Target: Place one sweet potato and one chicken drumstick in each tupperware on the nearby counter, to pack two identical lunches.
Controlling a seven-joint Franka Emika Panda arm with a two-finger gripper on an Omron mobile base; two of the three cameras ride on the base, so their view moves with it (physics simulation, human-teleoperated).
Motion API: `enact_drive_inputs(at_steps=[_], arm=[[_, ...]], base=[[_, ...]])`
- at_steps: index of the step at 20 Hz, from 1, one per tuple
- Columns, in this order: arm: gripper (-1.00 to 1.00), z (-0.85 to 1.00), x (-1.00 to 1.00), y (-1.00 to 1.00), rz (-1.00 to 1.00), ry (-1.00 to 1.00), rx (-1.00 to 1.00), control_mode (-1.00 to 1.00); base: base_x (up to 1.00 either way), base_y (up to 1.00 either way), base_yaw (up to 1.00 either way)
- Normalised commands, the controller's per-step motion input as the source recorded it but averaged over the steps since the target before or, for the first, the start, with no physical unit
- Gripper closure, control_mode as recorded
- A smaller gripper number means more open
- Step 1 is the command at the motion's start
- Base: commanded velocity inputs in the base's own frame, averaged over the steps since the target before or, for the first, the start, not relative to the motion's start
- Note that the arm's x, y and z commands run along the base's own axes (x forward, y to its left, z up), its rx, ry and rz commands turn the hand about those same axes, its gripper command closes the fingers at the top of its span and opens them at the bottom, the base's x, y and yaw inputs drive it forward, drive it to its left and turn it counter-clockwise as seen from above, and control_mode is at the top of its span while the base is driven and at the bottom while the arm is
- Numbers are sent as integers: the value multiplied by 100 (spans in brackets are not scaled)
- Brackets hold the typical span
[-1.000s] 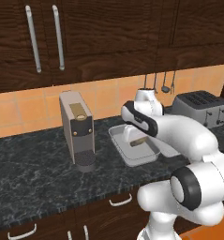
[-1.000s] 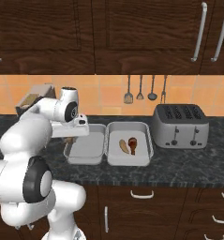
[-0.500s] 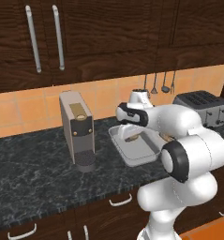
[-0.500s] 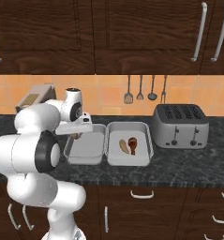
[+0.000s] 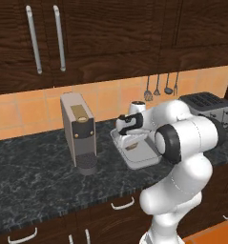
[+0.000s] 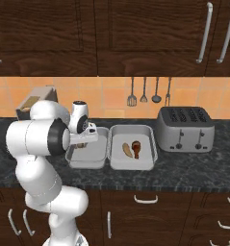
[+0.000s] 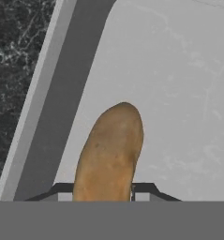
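Even flat rendered light, soft shadows, sharp focus, no glare

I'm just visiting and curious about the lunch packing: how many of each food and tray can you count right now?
Tan-orange sweet potatoes: 2, one in the right tray, one in the claw over the left tray.
Reddish-brown chicken drumsticks: 1.
Pale grey-white rectangular tupperware trays: 2, left and right.
Total: 5.

The grey band cuts off the sweet potato (image 7: 109, 154) and tool (image 7: 103, 194); its grip cannot be judged.
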Motion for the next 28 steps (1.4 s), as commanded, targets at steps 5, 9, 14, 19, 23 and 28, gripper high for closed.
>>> enact_drive_inputs(at_steps=[5, 9, 14, 19, 23, 28], arm=[[100, -10, 0, 0, 0, -9, 0, -100], [-100, 0, 0, 0, 0, -8, 0, -100], [-100, 4, 0, 0, 0, -1, 0, -100], [-100, 18, 0, 0, 0, 0, 0, -100], [-100, 50, -32, -3, 0, 0, 0, -100], [-100, 61, -99, -36, -1, 4, 3, -100]], base=[[0, 0, 0], [0, 0, 0], [0, 0, 0], [0, 0, 0], [0, 0, 0], [0, 0, 0]])
